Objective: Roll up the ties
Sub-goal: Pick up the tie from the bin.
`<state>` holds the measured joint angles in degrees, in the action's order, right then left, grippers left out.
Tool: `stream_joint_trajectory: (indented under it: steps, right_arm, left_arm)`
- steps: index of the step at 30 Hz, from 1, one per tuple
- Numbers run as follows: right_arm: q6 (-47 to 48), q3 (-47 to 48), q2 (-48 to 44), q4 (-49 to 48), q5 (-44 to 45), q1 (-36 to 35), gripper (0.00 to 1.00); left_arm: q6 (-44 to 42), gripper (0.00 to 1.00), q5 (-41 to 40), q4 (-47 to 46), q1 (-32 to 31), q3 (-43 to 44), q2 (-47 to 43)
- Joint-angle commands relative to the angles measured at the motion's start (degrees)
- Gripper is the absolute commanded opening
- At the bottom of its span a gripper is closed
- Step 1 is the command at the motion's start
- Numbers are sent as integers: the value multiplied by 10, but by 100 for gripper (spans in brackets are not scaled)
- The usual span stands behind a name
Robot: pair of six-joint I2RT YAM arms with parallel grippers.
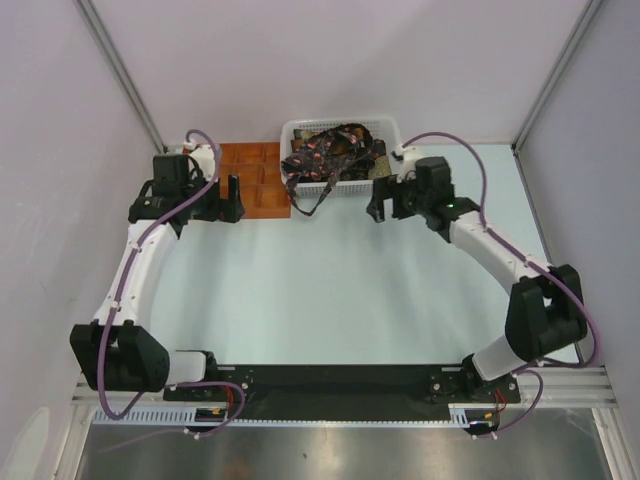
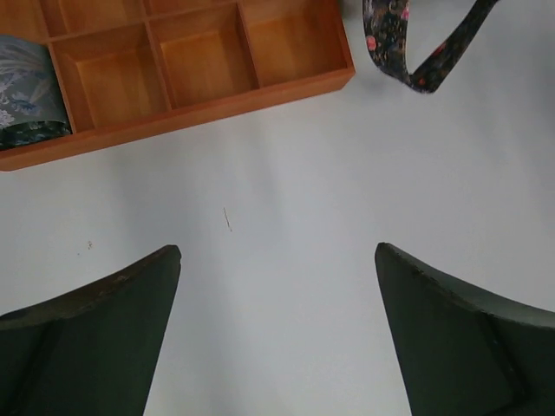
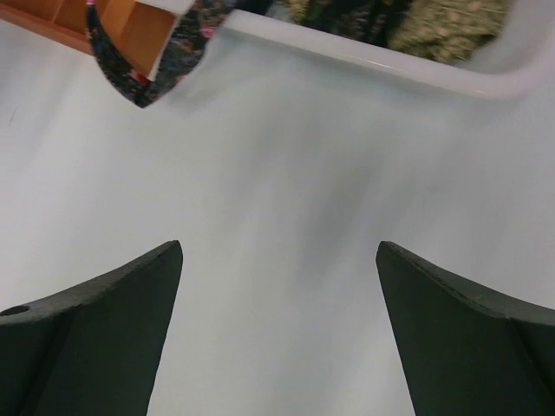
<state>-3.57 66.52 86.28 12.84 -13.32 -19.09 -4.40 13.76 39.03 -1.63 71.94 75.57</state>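
Note:
Several ties are heaped in the white mesh basket (image 1: 385, 128) at the back middle. A dark tie with pink-red marks (image 1: 312, 170) hangs over the basket's front rim, and its loop reaches the table (image 2: 416, 61); its hanging end (image 3: 152, 74) also shows in the right wrist view. A green-gold tie (image 3: 447, 22) lies inside the basket. One rolled grey-blue tie (image 2: 26, 91) fills a compartment of the orange tray (image 2: 208, 61). My left gripper (image 2: 277, 251) is open over bare table in front of the tray (image 1: 228, 203). My right gripper (image 3: 279, 247) is open just in front of the basket's right part.
The orange compartment tray (image 1: 250, 175) stands directly left of the basket, touching it. White walls close in the table on the left, back and right. Both arm bases sit on the black rail (image 1: 340, 378) at the near edge.

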Motion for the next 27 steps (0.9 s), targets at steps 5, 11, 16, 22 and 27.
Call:
stream_joint_trajectory:
  steps: [5,11,16,22,27]
  right_arm:
    - [-91,70,143,-177,186,-163,100]
    - [-121,169,283,-210,224,-214,100]
    - [-119,239,373,-229,247,-229,100]
    - [-105,303,437,-244,252,-240,100]
    - [-71,320,449,-244,260,-238,84]
  left_arm:
    - [72,100,18,-32,76,7,-39]
    - [68,100,13,-18,107,-1,-67]
    - [54,100,-12,-14,117,-16,-100]
    - [48,99,-24,-7,124,-27,-118]
    - [48,99,-28,-7,126,-23,-118]
